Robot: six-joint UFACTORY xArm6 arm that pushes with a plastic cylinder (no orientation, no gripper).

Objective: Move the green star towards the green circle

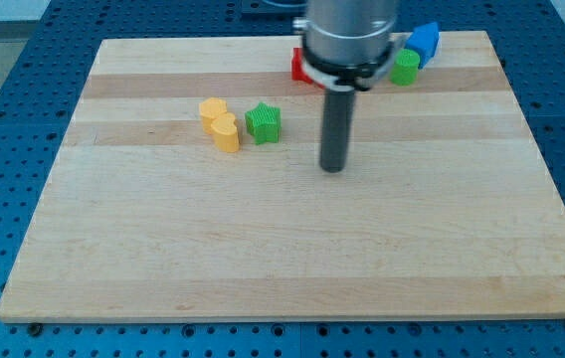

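Observation:
The green star (263, 123) lies on the wooden board (292, 259), left of centre near the view's top. The green circle (406, 68) is a short cylinder at the view's top right, against a blue block (423, 42). My tip (333, 167) stands on the board to the right of and slightly below the green star, a clear gap from it. The rod hangs from the arm's grey body (350, 35), which hides part of the board's top edge.
Two yellow blocks (221, 123) sit together just left of the green star, the nearer one almost touching it. A red block (300, 66) shows partly behind the arm at the view's top. A blue perforated table (4, 149) surrounds the board.

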